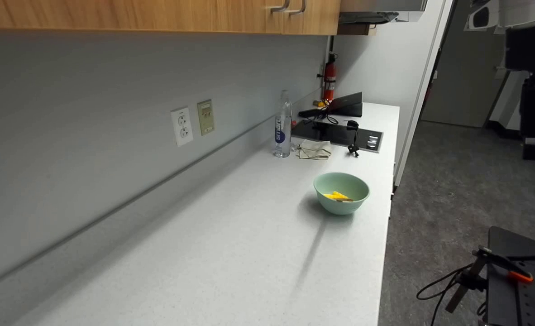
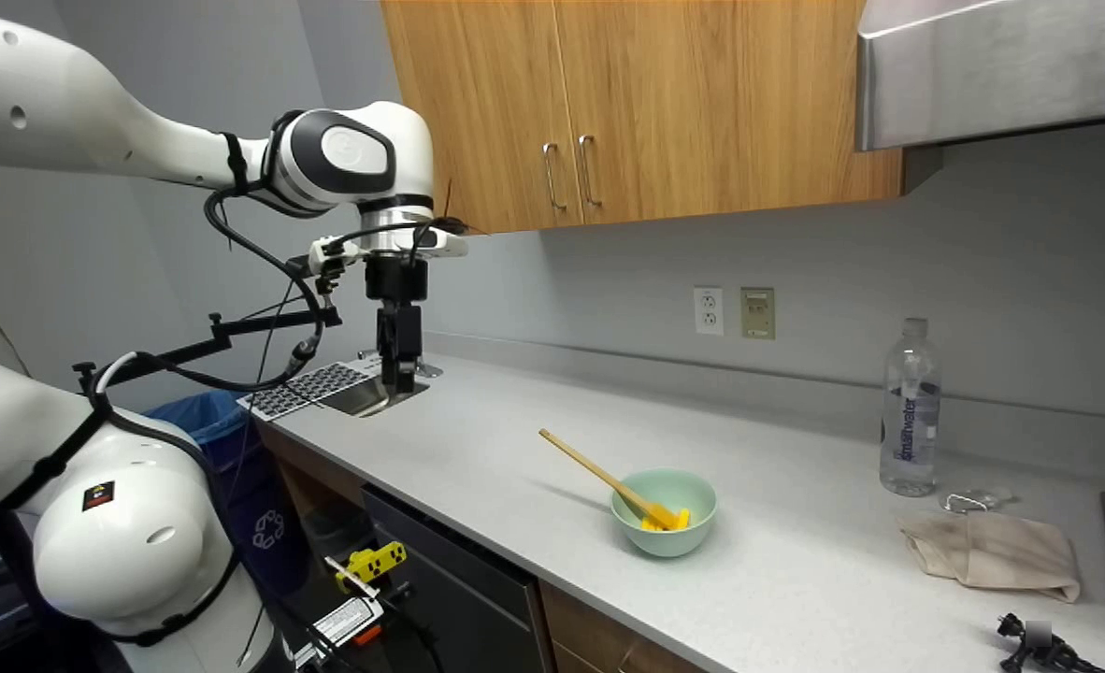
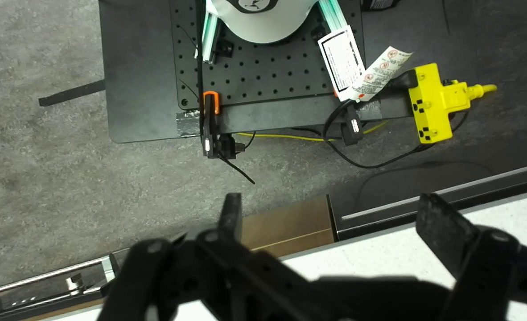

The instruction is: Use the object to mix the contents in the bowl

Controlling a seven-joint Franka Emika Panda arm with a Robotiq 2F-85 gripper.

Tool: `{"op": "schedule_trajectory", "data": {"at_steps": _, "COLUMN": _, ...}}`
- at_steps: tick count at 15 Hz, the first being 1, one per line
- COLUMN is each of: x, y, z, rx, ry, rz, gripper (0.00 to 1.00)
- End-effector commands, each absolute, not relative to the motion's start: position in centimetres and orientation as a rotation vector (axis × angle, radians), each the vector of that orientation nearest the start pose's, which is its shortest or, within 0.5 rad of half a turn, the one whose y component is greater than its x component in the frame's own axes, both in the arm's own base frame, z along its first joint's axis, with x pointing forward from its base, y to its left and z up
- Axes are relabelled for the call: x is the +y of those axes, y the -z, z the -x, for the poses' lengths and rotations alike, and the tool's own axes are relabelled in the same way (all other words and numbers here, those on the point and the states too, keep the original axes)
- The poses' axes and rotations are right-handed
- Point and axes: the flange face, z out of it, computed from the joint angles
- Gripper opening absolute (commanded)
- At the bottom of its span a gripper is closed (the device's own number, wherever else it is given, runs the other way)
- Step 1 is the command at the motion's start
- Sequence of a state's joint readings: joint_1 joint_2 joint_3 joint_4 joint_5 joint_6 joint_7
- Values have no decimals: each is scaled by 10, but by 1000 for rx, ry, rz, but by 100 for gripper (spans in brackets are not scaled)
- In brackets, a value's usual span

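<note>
Leaning on the rim of the mint-green bowl [image 2: 667,544], a wooden utensil [image 2: 599,471], lower end apparently against the yellow contents [image 1: 337,195]. Under the bowl, white counter [image 1: 213,262]; farther along it, clear bottle [image 2: 909,421] and folded cloth [image 2: 992,551]. Raised well away from the bowl, gripper [image 3: 329,199], jaws wide apart.

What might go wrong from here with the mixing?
The wooden utensil slants out past the rim of the bowl; the open gripper might knock its handle. Nothing visible braces the bowl, so stirring could slide it along the counter. Yellow pieces by the utensil's head might get flicked out.
</note>
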State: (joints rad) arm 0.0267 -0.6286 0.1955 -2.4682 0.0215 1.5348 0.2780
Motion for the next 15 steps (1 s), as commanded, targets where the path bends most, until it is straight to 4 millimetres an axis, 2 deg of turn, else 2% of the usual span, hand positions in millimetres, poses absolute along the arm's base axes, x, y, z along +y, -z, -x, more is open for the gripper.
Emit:
{"op": "schedule_trajectory", "data": {"at_steps": 1, "x": 77, "y": -481, "z": -321, "rx": 165, "ry": -367, "rz": 3259, "gripper": 100}}
{"op": "schedule_trajectory", "data": {"at_steps": 9, "x": 78, "y": -477, "z": -324, "rx": 185, "ry": -377, "rz": 3260, "gripper": 100}}
{"op": "schedule_trajectory", "data": {"at_steps": 12, "x": 76, "y": -474, "z": -335, "rx": 233, "ry": -341, "rz": 3222, "gripper": 100}}
{"op": "schedule_trajectory", "data": {"at_steps": 15, "x": 71, "y": -468, "z": -354, "rx": 347, "ry": -274, "rz": 3158, "gripper": 100}}
